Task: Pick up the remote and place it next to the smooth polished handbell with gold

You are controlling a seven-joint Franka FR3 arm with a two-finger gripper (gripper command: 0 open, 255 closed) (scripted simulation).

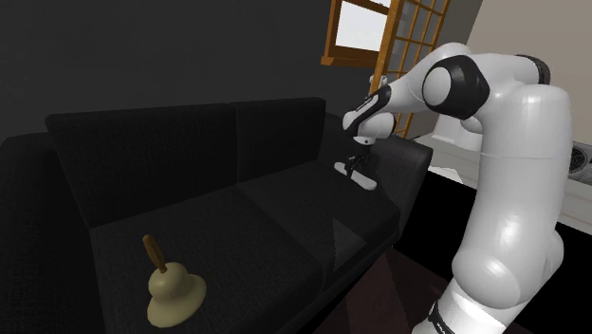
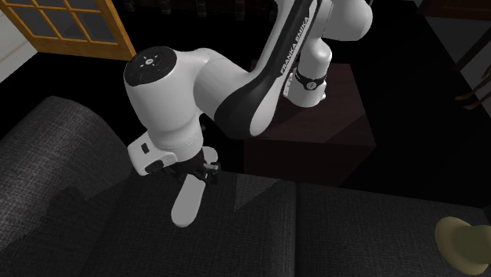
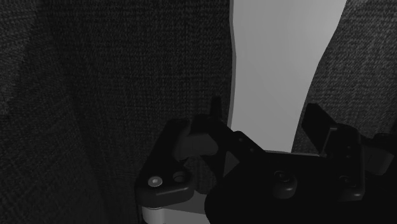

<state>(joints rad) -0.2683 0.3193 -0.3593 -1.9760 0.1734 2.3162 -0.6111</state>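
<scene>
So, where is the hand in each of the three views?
Shoulder view: the hand is right of centre, near the sofa armrest.
Second exterior view: hand left of centre, clasping the white remote.
Wrist view: hand clasps the remote, sofa fabric behind.
Shared landmark: the dark sofa.

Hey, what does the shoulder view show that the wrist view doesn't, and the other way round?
Shoulder view: the handbell with its brown handle standing on the sofa seat, the white arm, and a wood-framed window.
Wrist view: the pale remote clasped between the black fingers, seen close up.
Both: the black sofa and the gripper.
</scene>
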